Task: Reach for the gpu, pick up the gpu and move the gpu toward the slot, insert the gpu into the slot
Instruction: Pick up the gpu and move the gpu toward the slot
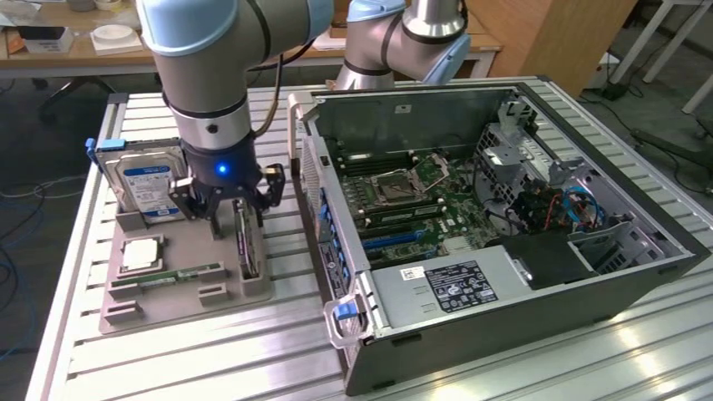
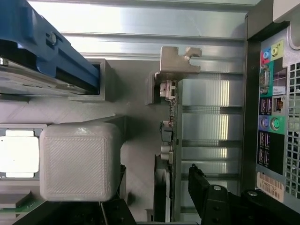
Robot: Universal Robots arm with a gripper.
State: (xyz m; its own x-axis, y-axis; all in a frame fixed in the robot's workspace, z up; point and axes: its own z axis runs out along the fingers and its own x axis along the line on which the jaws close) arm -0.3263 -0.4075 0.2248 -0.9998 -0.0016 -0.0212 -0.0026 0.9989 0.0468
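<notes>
The gpu is a thin dark card standing on edge in the grey holder tray, at the exterior view's left of the computer case. In the wrist view the gpu runs lengthwise, with its metal bracket at the far end. My gripper hangs just over the card and is open. A black finger is on each side of the card, neither touching it. Blue expansion slots show on the motherboard inside the case.
The open computer case lies on its side right beside the tray, its rear port panel close to the gripper. On the tray stand a blue-labelled hard drive, a processor chip and a green memory stick. A second arm's base stands behind the case.
</notes>
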